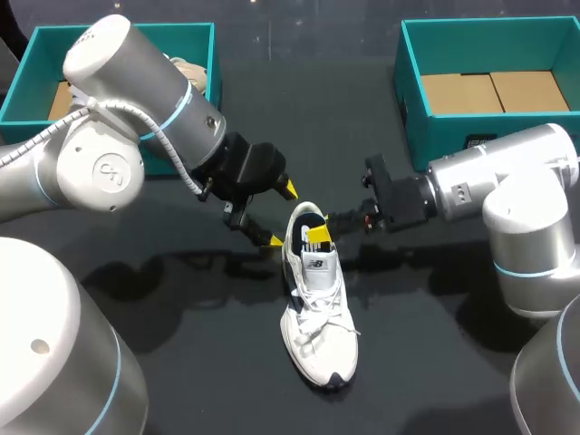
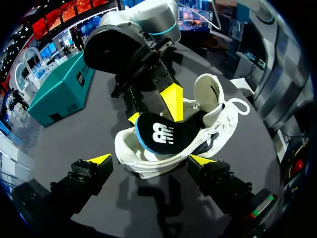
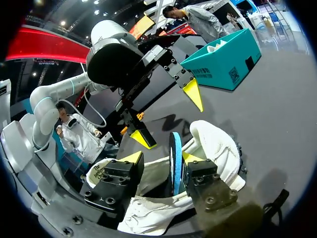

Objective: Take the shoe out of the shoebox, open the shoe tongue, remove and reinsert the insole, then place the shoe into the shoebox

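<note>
Sneaker (image 1: 319, 317) of white mesh with white laces and a dark-tipped toe lies on the matte black table (image 1: 426, 353). Its long axis runs 12 to 6 o'clock, with the toe toward 6. Its black, blue-edged insole (image 2: 158, 134) lies in the opening with its heel end raised. The right gripper (image 3: 159, 159) is partly spread around the insole, one finger just beside it. The left gripper (image 1: 280, 215) is spread wide at the heel's 9 o'clock side. A teal cardboard left shoebox (image 1: 18, 100) sits at 11 o'clock and a matching right shoebox (image 1: 453, 127) at 1 o'clock.
</note>
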Robot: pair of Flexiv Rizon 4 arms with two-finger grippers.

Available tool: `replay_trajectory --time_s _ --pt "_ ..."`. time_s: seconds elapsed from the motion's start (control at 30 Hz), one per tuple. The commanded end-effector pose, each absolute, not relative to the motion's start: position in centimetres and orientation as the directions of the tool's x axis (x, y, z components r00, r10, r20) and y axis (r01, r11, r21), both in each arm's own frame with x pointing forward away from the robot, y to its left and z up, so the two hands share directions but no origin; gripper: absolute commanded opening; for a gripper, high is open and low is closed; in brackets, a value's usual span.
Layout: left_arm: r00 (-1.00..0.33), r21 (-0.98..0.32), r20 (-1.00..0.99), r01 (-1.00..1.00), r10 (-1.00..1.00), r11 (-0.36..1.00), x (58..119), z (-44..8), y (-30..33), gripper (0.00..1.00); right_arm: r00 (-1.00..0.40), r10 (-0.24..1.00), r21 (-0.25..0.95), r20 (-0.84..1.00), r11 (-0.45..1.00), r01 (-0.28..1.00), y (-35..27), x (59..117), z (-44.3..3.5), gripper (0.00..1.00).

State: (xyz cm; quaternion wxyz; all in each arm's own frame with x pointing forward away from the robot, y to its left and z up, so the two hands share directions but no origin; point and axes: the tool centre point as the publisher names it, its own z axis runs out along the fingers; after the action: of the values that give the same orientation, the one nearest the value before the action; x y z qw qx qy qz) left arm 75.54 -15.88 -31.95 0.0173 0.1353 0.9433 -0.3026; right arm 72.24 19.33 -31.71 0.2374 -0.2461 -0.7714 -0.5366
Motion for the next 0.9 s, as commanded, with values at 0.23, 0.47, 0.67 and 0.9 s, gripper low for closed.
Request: replay_trajectory --time_s 0.23,0.47,0.67,0.9 --pt "-0.951 -0.626 -0.151 0.302 0.268 0.719 76.5 -28.5 -13.6 1.0 -0.75 0.171 0.682 0.64 0.325 0.656 17.5 72.1 -30.5 0.44" --pt "-0.903 -0.681 -0.19 0.405 0.386 0.61 76.7 -25.4 -11.6 1.0 -0.719 0.21 0.646 0.662 0.327 0.69 16.1 72.5 -30.5 0.44" --pt "-0.873 -0.639 -0.189 0.458 0.45 0.618 77.0 -24.9 -9.9 1.0 -0.693 0.235 0.618 0.682 0.322 0.717 14.9 73.0 -30.8 0.43" --pt "-0.874 -0.595 -0.175 0.461 0.454 0.658 77.4 -25.5 -7.7 1.0 -0.658 0.292 0.582 0.694 0.311 0.751 13.4 73.1 -31.0 0.43"
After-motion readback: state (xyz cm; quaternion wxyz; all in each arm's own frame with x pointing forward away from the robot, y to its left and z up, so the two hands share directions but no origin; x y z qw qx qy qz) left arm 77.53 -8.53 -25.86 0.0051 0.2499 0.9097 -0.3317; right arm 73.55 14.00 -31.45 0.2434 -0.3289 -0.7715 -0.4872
